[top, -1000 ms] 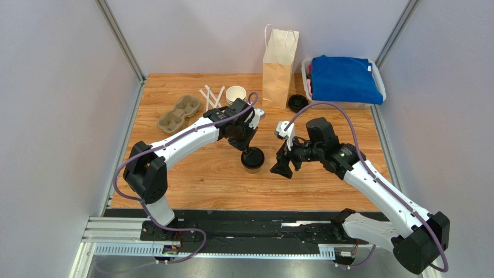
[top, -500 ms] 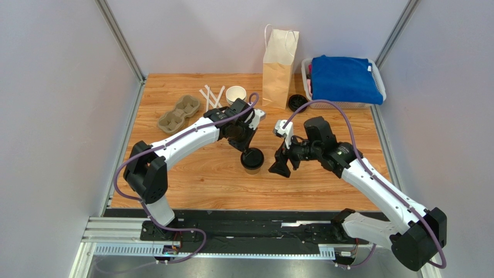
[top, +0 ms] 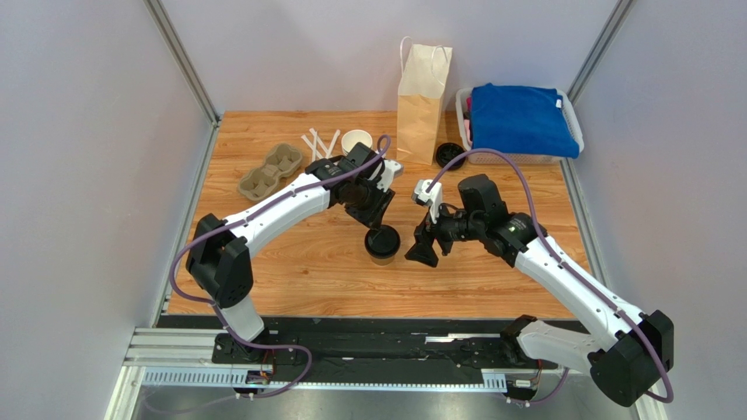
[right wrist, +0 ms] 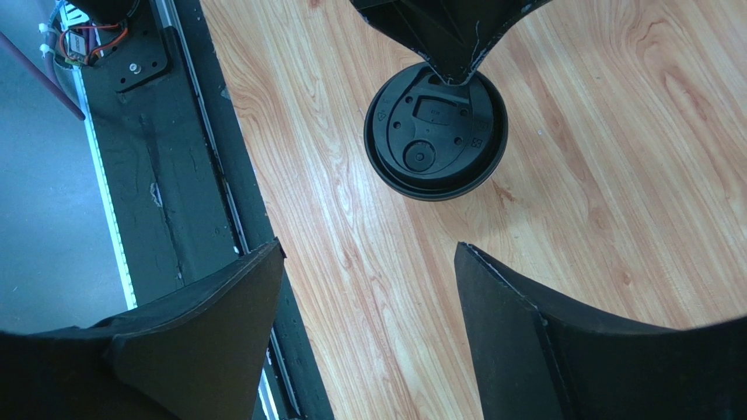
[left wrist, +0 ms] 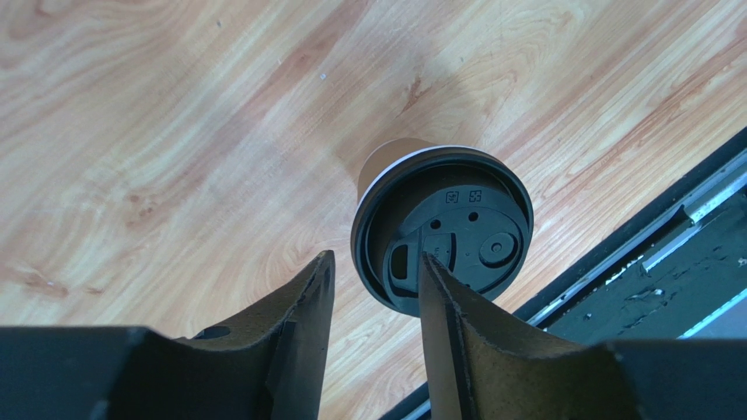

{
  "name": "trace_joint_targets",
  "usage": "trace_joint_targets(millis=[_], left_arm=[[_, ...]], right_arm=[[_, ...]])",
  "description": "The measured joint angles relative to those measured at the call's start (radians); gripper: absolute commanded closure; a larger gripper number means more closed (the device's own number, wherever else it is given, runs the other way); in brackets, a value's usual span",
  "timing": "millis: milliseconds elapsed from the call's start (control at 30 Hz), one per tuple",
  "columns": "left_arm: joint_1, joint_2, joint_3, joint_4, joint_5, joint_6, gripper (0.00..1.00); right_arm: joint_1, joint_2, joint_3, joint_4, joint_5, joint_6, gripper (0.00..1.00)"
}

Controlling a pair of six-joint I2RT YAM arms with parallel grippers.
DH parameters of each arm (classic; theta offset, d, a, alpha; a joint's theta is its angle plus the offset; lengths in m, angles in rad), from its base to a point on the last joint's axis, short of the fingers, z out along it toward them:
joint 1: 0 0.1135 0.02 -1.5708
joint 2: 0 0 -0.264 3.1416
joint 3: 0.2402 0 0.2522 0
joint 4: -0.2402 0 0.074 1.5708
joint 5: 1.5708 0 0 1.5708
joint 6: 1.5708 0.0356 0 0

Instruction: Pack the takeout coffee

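Nearest, toward the front of the wooden surface: the takeout coffee, upright, black lid seated, gripped by nothing. Just to its right, the right hand, spread wide and empty, tips aimed toward the cup. Just behind the cup, the left hand, fingers parted with nothing between them, tips over the lid's far edge; touching or not, impossible to tell. Further back, a cardboard cup carrier, white stirrers, a lidless cup and a loose black lid. At the far edge, the tall paper bag, standing beside a basket of blue cloth. Likely step in hand: pressing the lid onto the cup. Any lift into the bag would be best done by closing on the paper wall below the lid rim, never on the lid; squeezing lightly, keeping it upright, and clearing the bag's rim before lowering in.
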Motion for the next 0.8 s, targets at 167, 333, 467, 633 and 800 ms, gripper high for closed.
trace_joint_targets(millis=[167, 333, 467, 633, 800], left_arm=[[0.064, -0.049, 0.022, -0.012, 0.048, 0.002, 0.21], [0.208, -0.184, 0.010, 0.038, 0.244, -0.025, 0.25], [0.225, -0.317, -0.126, 0.210, 0.480, -0.107, 0.53], [0.217, -0.312, -0.376, 0.468, 0.739, -0.324, 0.73], [0.220, -0.215, -0.473, 0.575, 0.805, -0.454, 0.84]], right_arm=[[-0.018, 0.012, 0.029, -0.005, 0.002, 0.028, 0.21], [-0.118, 0.133, 0.143, -0.012, -0.080, 0.162, 0.22], [-0.166, 0.223, 0.172, 0.032, -0.173, 0.365, 0.37], [-0.147, 0.285, 0.140, 0.161, -0.281, 0.618, 0.62], [-0.123, 0.363, 0.113, 0.216, -0.322, 0.755, 0.75]])
